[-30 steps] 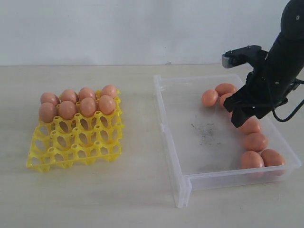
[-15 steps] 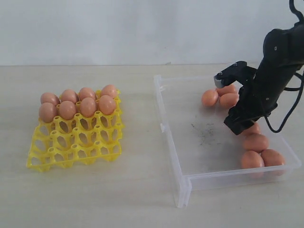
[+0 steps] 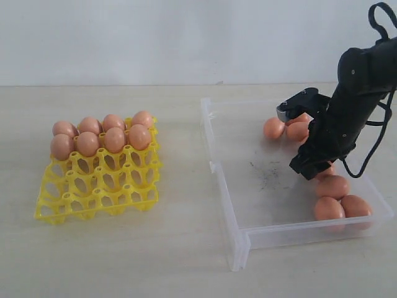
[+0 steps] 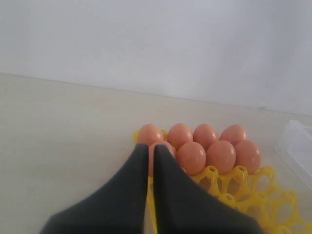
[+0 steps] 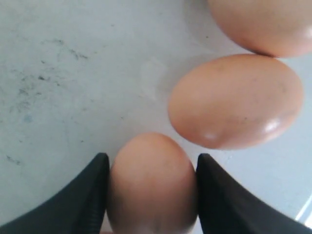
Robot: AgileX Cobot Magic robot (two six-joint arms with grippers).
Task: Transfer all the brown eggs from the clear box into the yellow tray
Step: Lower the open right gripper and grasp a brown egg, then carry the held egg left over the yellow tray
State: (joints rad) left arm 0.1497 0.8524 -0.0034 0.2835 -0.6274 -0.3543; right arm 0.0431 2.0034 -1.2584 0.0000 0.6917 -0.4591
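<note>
One brown egg pinched between both fingers of the part-open right gripper, second egg just ahead of it, left gripper fully closed, empty

The exterior camera stands back and raised, looking down across the bench to the wall at its far edge. It takes in the yellow tray and clear box whole. The left wrist camera sits low behind the left pincer, facing that tray and wall. The right wrist camera hangs very close above the box floor, behind the right pincer, and shares the floor's scuff marks and brown eggs with the exterior view.
</note>
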